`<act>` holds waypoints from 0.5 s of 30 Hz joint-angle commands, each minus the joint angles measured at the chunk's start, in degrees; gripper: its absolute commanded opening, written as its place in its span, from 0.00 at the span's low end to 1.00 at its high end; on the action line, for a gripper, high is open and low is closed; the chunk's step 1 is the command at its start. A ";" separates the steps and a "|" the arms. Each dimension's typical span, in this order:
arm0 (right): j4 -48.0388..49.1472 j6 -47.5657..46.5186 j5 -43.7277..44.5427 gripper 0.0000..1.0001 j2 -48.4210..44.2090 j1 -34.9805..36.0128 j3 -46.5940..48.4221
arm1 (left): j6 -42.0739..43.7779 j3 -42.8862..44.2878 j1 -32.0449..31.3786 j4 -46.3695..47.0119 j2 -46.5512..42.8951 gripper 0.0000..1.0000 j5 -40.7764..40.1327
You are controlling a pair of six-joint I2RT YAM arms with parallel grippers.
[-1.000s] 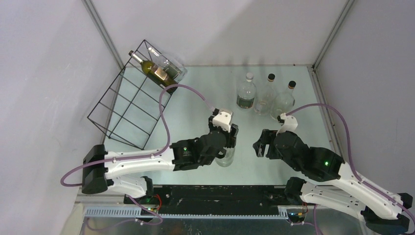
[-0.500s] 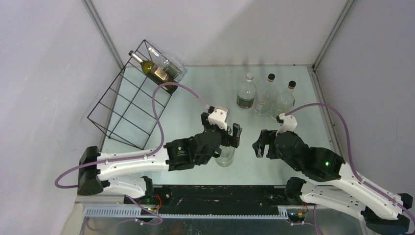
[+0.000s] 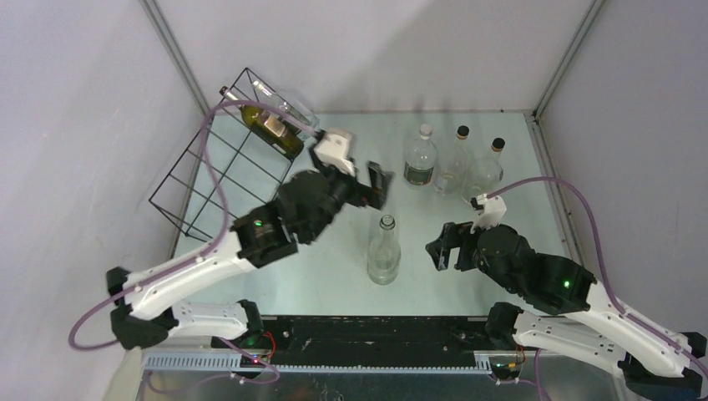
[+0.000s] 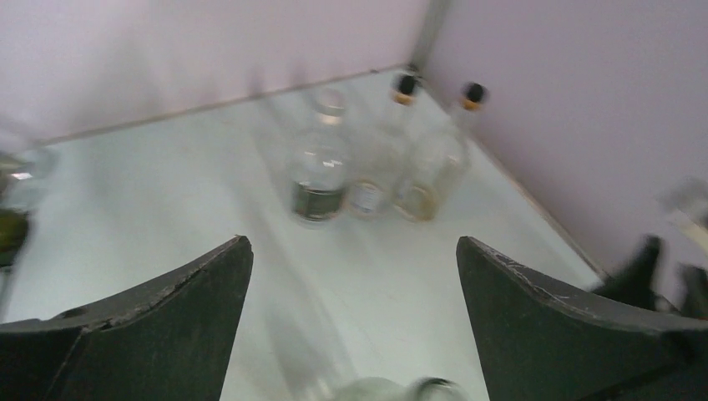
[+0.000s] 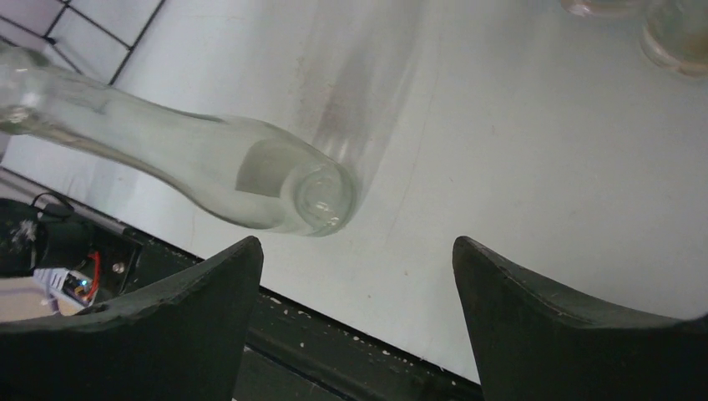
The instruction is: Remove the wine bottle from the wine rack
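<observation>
Overhead and close wrist views, common clear bottle (image 3: 384, 251) (image 5: 250, 171)

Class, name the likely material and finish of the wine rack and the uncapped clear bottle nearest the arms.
Wine rack: likely metal wire, black coated; thin, straight grid bars.
Clear bottle: probably glass, glossy; transparent, table shows through.

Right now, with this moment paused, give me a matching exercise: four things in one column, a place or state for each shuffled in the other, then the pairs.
Things:
1. green wine bottle
2. uncapped clear bottle
3. white-capped bottle
4. left tool

Places or states:
A. upright in the far row, beside two black-capped bottles
B. open, holding nothing
C. lying on the wine rack
D. upright alone near the front, nothing gripping it

Pairs: 1-C, 2-D, 3-A, 4-B
</observation>
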 commanded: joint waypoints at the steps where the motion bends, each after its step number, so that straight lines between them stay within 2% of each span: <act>1: 9.34 -5.90 -1.39 0.88 0.59 2.35 0.09 | 0.66 0.55 10.42 -7.61 -7.56 1.00 5.73; 7: 17.37 -9.19 -0.58 0.90 6.51 6.44 1.43 | -2.53 -5.75 26.46 -17.48 -19.54 1.00 8.68; 9: 19.47 -10.51 -0.34 0.90 9.41 7.45 2.62 | -2.68 -8.72 29.91 -20.12 -23.46 1.00 9.60; 15: 28.45 -12.13 -0.57 0.89 15.15 8.71 4.05 | -1.65 -15.29 31.79 -28.27 -32.84 1.00 7.34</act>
